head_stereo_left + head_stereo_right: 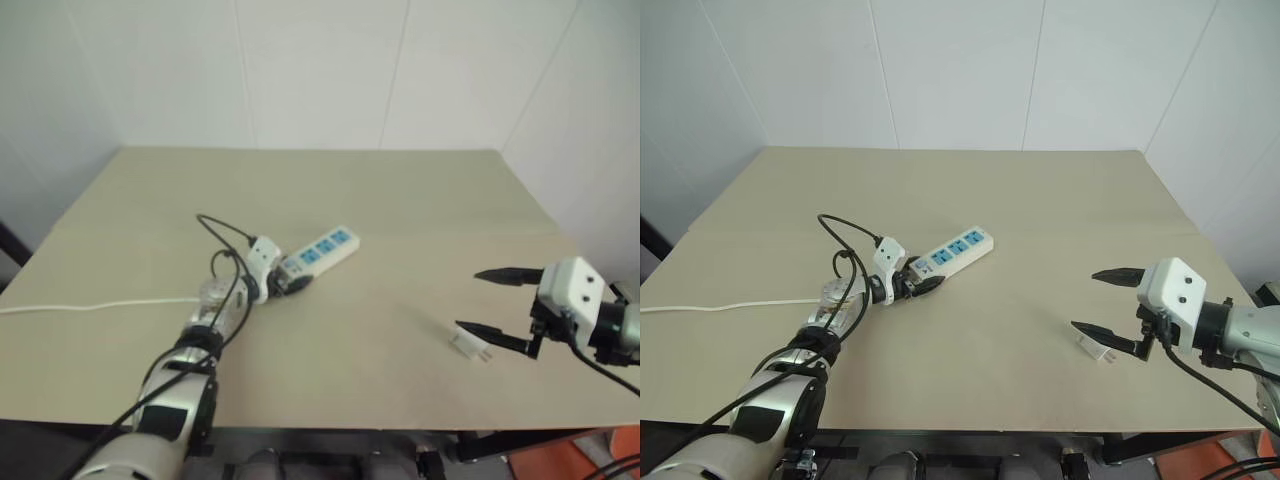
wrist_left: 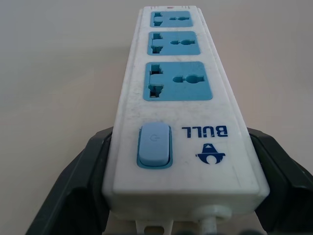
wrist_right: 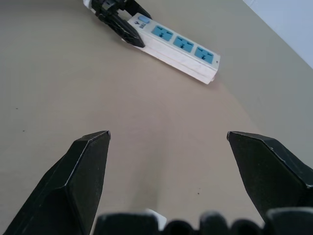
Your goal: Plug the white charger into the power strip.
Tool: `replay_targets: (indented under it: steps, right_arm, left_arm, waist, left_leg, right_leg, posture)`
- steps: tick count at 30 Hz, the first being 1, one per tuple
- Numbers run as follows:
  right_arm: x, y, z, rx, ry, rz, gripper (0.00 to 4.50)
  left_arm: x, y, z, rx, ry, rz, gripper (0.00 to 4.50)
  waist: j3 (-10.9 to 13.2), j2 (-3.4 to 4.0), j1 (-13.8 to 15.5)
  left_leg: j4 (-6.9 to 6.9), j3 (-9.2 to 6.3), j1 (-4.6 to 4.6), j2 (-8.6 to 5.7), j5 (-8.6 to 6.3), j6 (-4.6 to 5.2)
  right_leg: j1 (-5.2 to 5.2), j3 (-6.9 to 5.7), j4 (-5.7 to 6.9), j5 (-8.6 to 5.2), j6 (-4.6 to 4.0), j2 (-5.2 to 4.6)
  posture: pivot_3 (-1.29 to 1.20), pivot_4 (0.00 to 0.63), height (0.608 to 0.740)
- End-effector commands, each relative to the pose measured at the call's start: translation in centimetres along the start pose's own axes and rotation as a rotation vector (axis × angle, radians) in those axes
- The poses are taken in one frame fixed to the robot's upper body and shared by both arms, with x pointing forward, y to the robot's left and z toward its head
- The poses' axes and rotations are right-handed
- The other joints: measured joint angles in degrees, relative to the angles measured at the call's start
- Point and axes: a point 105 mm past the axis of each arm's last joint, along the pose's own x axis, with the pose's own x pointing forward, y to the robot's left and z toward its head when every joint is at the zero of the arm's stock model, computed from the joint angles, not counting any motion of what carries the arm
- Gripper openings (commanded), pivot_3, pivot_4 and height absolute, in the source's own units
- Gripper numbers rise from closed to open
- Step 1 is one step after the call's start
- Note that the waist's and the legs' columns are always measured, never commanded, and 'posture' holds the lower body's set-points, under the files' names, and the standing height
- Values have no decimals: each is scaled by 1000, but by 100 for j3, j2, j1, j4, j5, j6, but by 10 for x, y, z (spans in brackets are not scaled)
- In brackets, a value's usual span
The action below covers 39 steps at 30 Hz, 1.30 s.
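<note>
- On a tan table [image 1: 400, 200], we see the left gripper [image 1: 920, 284] clamped on the cord end of the power strip [image 1: 322, 250], one black finger [image 2: 78, 181] on each long side, beside the blue switch [image 2: 155, 146].
- The strip lies flat near the table's middle, its three blue sockets facing up and its thin white cord [image 1: 100, 304] trailing off toward the table's left edge.
- The right gripper [image 1: 498, 308] hovers with fingers spread wide and nothing between them, well above the table's right side.
- The white charger [image 1: 469, 343] lies on its side just beside the lower right finger [image 1: 495, 336], well apart from the strip.
- We judge the charger's lie the main hazard: a careless pinch could catch it with prongs askew, and it would then miss the socket slots.
- A second risk, in our view: the left hold sits at one end only, so downward pressure at the far sockets could pivot or tip the strip.
</note>
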Motion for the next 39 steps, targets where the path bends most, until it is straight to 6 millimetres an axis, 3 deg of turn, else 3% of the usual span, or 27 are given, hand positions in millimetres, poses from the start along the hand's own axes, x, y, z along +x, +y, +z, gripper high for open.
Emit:
replay_targets:
  steps: [1,6,12,23,26,31,39]
  right_arm:
    - [-6,-4,11,-39,-17,-28,4500]
    - [-4,-1,10,-30,-18,-18,4500]
    - [-2,2,10,-22,-23,-9,4500]
    - [-1,3,12,3,-42,-19,4500]
    - [2,-10,18,106,-85,-113,4500]
    - [8,-20,16,275,-1,-153,4500]
    - [17,-28,14,373,174,-164,4500]
  left_arm:
    - [-15,-19,21,71,-49,-206,3307]
    - [-44,-47,27,136,-8,-426,3307]
    - [-55,-68,19,207,61,-533,3307]
    - [-42,-83,14,229,25,-529,3307]
    - [-41,-86,13,210,22,-538,3307]
    - [-43,-91,-2,226,94,-567,3307]
    - [-38,-86,-14,244,143,-515,3307]
  waist:
    - [0,0,-24]
    - [1,0,-67]
    - [1,0,-52]
    - [1,0,-41]
    - [1,0,-47]
    - [1,1,-55]
    - [0,1,-41]
  left_leg:
    - [0,0,-1,0,0,0]
    - [0,-1,-2,4,0,0]
    - [6,-1,-2,5,0,1]
    - [29,-3,-14,6,-4,6]
    - [30,-4,-14,6,-4,7]
    - [31,-2,-11,7,-4,8]
    - [33,-2,-13,9,-5,9]
  right_leg:
    - [-1,0,0,6,-10,0]
    - [-3,0,2,11,-20,1]
    - [-1,-1,2,0,-3,1]
    - [0,-4,2,-1,-1,1]
    - [0,-3,3,0,-1,1]
    - [-1,-1,6,11,-21,1]
    - [0,-4,1,12,-23,1]
  posture:
    - [0,150,740]
    - [0,150,740]
    - [0,150,740]
    - [0,150,740]
    - [0,150,740]
    - [0,150,740]
    - [0,150,740]
